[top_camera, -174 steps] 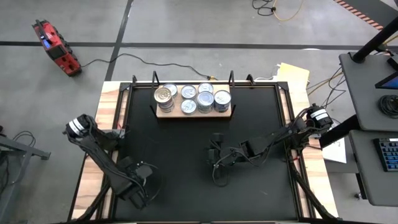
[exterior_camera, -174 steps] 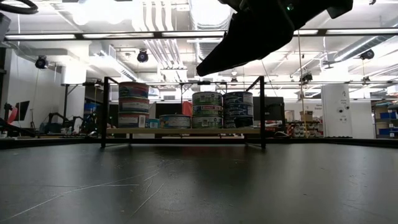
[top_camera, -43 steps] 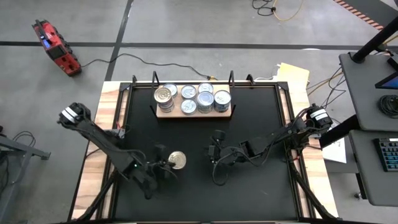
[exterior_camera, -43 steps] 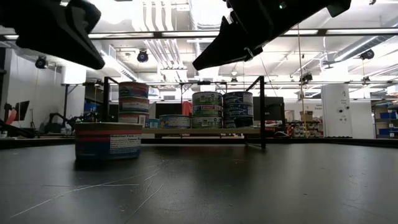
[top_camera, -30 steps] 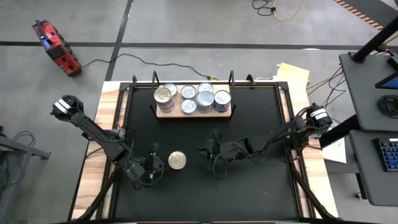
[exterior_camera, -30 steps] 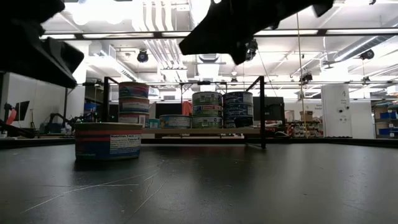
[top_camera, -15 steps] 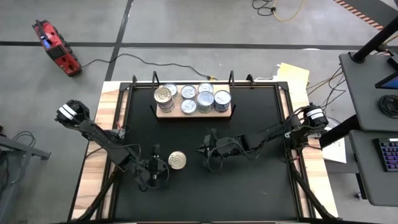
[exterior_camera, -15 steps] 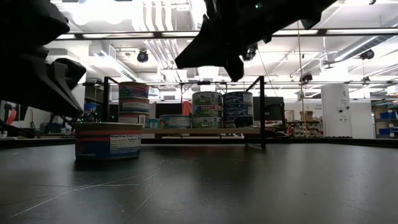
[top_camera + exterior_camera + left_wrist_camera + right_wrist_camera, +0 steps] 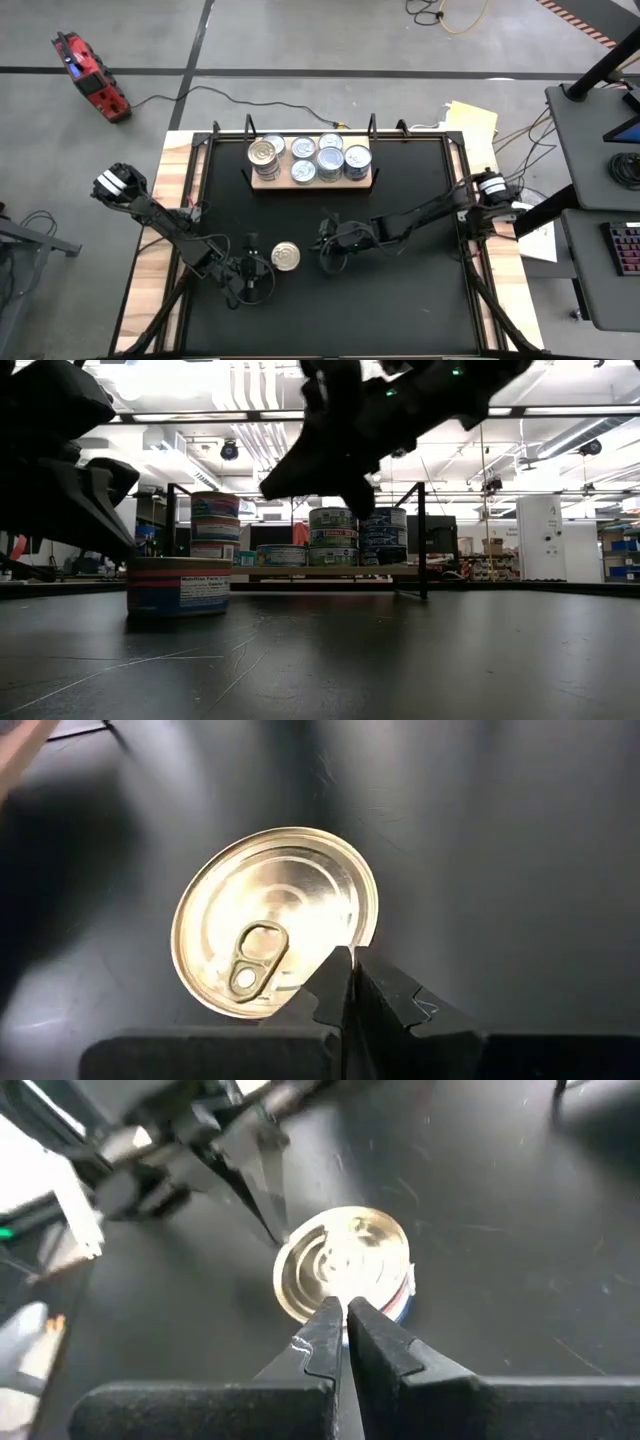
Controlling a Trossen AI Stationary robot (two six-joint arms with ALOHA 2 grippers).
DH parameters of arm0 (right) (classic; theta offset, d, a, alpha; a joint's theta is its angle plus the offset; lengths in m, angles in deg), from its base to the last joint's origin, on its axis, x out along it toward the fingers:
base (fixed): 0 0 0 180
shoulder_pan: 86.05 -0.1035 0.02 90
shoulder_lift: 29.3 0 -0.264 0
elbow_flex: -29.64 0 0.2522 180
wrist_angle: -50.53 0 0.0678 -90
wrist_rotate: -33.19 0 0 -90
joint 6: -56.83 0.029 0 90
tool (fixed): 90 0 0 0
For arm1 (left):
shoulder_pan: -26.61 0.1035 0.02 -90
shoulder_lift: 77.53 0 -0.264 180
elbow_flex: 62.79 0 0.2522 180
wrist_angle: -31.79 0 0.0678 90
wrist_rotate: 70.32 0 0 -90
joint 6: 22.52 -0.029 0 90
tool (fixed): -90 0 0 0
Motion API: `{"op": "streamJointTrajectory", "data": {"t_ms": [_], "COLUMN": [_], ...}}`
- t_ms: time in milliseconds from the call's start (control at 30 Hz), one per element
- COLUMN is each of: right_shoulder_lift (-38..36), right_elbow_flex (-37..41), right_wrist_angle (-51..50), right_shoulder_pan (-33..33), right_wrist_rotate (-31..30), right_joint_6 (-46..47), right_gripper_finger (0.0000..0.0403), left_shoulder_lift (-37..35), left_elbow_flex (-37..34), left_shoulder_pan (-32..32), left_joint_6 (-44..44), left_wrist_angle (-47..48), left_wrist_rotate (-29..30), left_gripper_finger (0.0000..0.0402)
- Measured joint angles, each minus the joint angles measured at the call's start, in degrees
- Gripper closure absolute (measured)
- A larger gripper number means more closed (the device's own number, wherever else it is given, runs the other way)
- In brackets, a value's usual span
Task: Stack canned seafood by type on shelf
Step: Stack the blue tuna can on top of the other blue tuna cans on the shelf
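A gold-topped can (image 9: pixel 285 257) of seafood with a pull tab stands upright on the black table, left of its middle. My left gripper (image 9: pixel 350 960) is shut, low at the can's left side, with its tips by the rim. My right gripper (image 9: pixel 346 1308) is shut and hangs above the table just right of the can (image 9: pixel 345 1265), pointing at it. On the shelf (image 9: pixel 310 182) at the table's far side stand several cans (image 9: pixel 318 157), some stacked; one there is gold-topped (image 9: pixel 262 153). My left gripper's shut fingertips (image 9: pixel 335 982) stand at the rim of the can's top (image 9: pixel 352 935), coming slanting down from the table's left. Whether they touch the can I cannot tell. The can rests flat on the table.
The shelf stands in a black metal frame (image 9: pixel 422 540) with upright posts. Bare black table (image 9: pixel 420 300) lies to the right and near side. Wooden strips (image 9: pixel 165 200) border the table's left and right.
My right gripper has moved toward the table's left and down toward the gold-topped can, rolling as it went. My left gripper has sunk lower beside the can. The can stays upright where it stood.
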State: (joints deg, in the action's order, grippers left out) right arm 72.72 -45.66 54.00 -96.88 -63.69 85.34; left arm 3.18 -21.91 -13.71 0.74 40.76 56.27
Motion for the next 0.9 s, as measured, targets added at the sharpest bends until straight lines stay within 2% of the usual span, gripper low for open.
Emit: {"op": "streamJointTrajectory", "data": {"t_ms": [133,367,667,900], "right_shoulder_lift": [4.3,7.5,10.2,10.4], "right_elbow_flex": [-5.8,-14.1,-15.9,-15.6], "right_wrist_angle": [-4.8,-14.4,-17.4,-17.4], "right_shoulder_pan": [0.0,0.3,0.3,0.3], "right_wrist_rotate": [0.0,-0.7,-0.6,0.5], "right_joint_6": [-1.6,-1.5,4.9,5.0], "right_gripper_finger": [0.039,0.039,0.039,0.039], "left_shoulder_lift": [-0.3,-1.0,-0.8,-0.5], "left_elbow_flex": [1.3,3.0,1.9,1.4], "left_shoulder_pan": [0.0,0.0,0.0,0.0], "left_joint_6": [-0.7,1.0,5.7,7.7], "left_wrist_angle": [0.6,6.3,8.8,8.3], "left_wrist_rotate": [3.2,3.4,3.4,3.5], "left_gripper_finger": [0.0401,0.0401,0.0401,0.0401]}}
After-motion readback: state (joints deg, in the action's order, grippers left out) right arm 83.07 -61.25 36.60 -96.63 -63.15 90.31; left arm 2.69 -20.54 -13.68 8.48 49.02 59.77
